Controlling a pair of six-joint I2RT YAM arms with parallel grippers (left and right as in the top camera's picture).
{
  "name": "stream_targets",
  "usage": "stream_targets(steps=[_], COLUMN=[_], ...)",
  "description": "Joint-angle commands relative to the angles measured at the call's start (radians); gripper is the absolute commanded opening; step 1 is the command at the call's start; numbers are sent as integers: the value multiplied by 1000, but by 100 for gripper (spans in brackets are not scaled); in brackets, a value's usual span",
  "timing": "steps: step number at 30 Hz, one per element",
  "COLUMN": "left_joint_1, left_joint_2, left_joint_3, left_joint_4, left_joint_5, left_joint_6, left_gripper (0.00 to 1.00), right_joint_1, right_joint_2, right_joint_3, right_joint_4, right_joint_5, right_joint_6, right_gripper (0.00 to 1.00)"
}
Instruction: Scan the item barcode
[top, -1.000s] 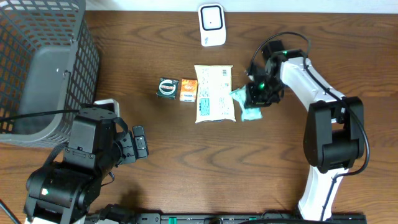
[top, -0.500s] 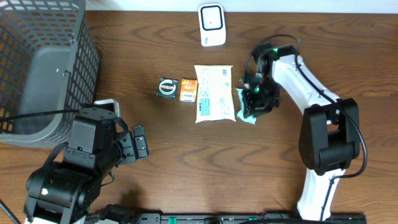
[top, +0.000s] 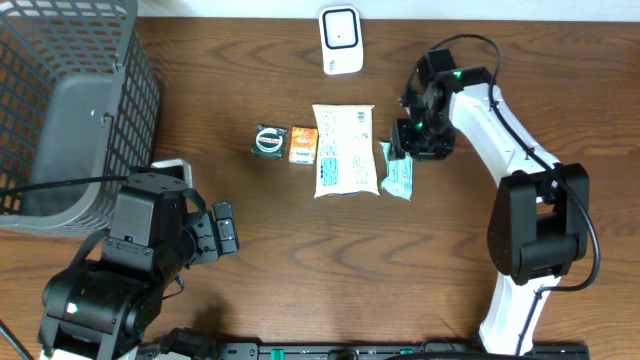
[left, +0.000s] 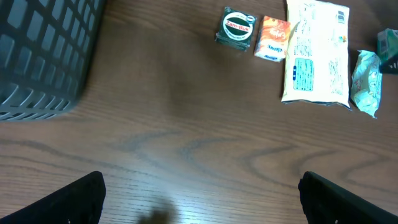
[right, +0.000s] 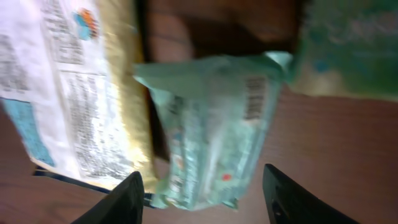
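- One teal packet (top: 398, 178) lies on the desk (top: 300, 270) at centre-right of the overhead frame, long axis top to bottom, beside the white pouch (top: 344, 150)
- Right end effector (top: 415, 147), spread and empty, hovers just upper right of it; left end effector (left: 202, 202), spread, is well apart

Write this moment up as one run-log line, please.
right gripper: open, above teal packet | teal packet: on table beside white bag | left gripper: open, empty
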Motion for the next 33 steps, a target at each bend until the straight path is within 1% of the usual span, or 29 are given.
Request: stream_targets(steps=[1,5,7,10,13,16,19,20,23,25,26,28,33], left_joint_1=[2,2,2,2,2,2,2,2,2,2,2,2,2], left_joint_2=[-3,-3,-3,-3,-3,-3,-3,-3,-3,-3,-3,-3,-3], left_joint_3=[-1,-1,-1,-1,-1,-1,-1,-1,-1,-1,-1,-1,-1], left_joint_4=[0,0,0,0,0,0,0,0,0,0,0,0,0], left_joint_5=[-1,-1,-1,-1,-1,-1,-1,-1,-1,-1,-1,-1,-1], left_joint_6=[2,2,2,2,2,2,2,2,2,2,2,2,2], left_gripper=[98,98,97,98,97,98,98,98,98,98,97,97,98], right_joint_1=[23,60,82,114,140,159,161,160,155,153,153,153,154], right_joint_2=[-18,-16,-16,-16,-16,-16,-16,-17,-18,-18,-18,-18,-18], right_joint_3=[-8,-20,-38,-78,-129,-174,-175,-169,-132,-84,-61,-15,42], right_joint_4=[13,9,9,19,40,53,24,8,-57,-119,-145,-188,-210], right_joint_5=[-40,-34,-1,113,220,372,454,463,479,485,484,459,274], right_joint_6=[11,9,10,13,58,148,203,203,206,205,205,190,38], right_gripper=[55,49,46,45,44,33,26,23,18,9,1,1,1])
